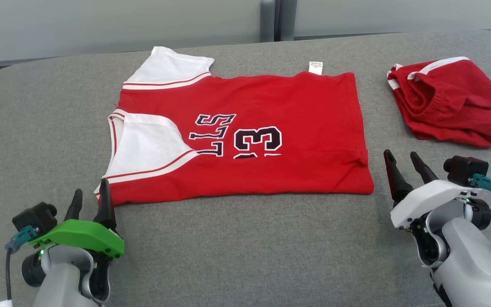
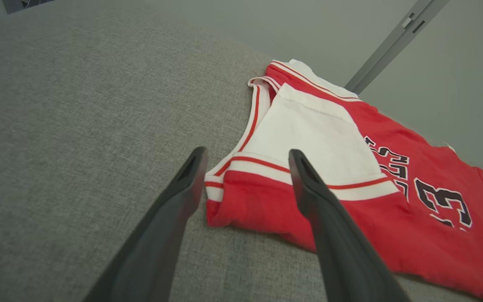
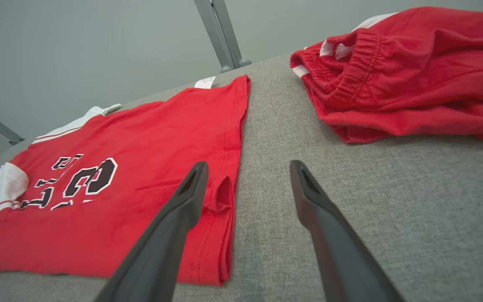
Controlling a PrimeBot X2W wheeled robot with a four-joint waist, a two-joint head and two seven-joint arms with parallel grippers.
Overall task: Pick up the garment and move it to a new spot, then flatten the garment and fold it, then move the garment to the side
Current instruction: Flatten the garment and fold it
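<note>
The garment is a red jersey with white sleeves and black lettering, folded lengthwise and lying flat across the middle of the grey table. My left gripper stands open at the jersey's near left corner, its fingers empty. In the left wrist view that corner of the jersey lies just beyond my open left gripper. My right gripper is open just right of the jersey's near right corner, holding nothing. The right wrist view shows the jersey's hem beside the open right gripper.
A bundle of red shorts with white trim lies at the far right of the table, also visible as the shorts beyond my right gripper. A pale wall with a grey post runs behind the table.
</note>
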